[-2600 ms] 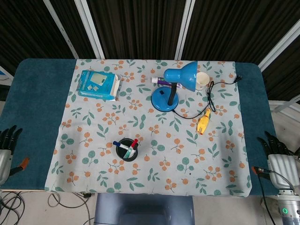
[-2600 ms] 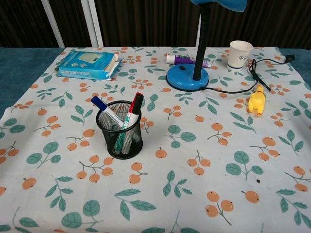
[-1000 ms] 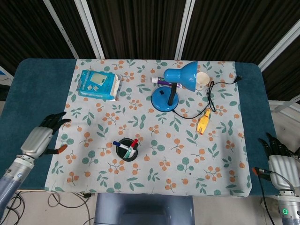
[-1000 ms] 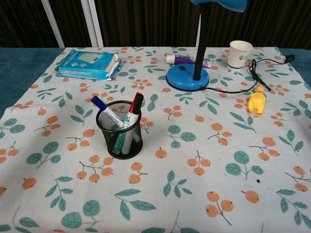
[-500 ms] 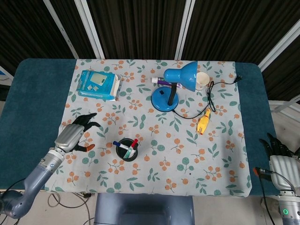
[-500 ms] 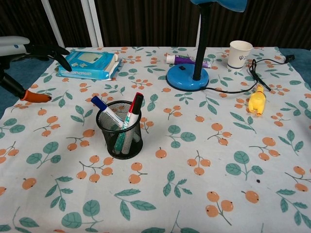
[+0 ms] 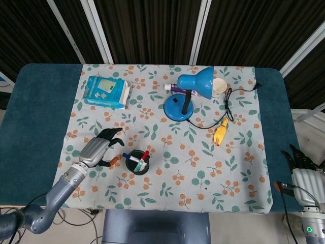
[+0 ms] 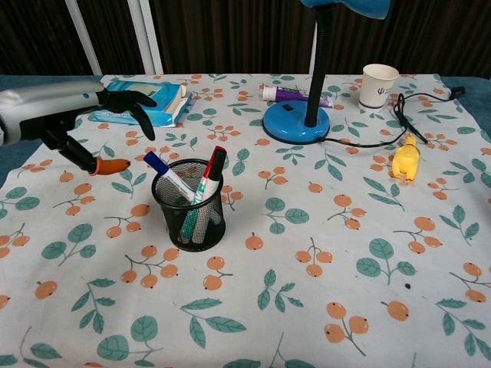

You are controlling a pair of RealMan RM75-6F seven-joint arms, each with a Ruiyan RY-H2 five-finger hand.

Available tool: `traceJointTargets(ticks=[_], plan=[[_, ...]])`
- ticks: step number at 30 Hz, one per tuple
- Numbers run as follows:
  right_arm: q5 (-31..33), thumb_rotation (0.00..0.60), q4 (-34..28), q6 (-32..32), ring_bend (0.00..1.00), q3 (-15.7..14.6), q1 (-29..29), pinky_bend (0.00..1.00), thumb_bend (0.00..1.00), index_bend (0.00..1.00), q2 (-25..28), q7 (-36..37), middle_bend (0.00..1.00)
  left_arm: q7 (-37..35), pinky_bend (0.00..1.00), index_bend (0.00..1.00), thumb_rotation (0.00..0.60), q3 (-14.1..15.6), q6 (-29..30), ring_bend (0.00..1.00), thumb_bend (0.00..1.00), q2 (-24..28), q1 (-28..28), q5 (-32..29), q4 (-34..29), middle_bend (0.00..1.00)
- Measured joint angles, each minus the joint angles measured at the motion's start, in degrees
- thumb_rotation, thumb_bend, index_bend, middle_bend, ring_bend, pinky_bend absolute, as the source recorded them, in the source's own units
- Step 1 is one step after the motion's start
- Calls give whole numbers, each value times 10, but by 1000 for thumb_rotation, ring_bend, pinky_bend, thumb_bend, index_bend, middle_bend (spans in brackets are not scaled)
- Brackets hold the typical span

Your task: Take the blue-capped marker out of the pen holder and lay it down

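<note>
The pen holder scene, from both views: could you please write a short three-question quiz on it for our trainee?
1. True or false: the left hand grips the blue-capped marker.
2. Which else stands in the pen holder? A) red-capped marker B) scissors C) ruler
3. Fill in: the paper cup stands beside the blue ____.

Key: 1 false, its fingers are spread short of the marker; 2 A; 3 lamp.
</note>
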Motion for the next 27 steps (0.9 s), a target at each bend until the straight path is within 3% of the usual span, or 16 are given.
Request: traceJointTargets(ticks=[12,27], plan=[[0,600,-1,0,94,0,0,182,189,174,1,3,48,49,0,422,600,4,-2,0,354,-26,-24,-29,-5,48],[2,600,-3,-2,94,0,0,182,189,174,2,6,48,57,0,503,600,13,3,0,407,-25,-32,-37,-7,72]])
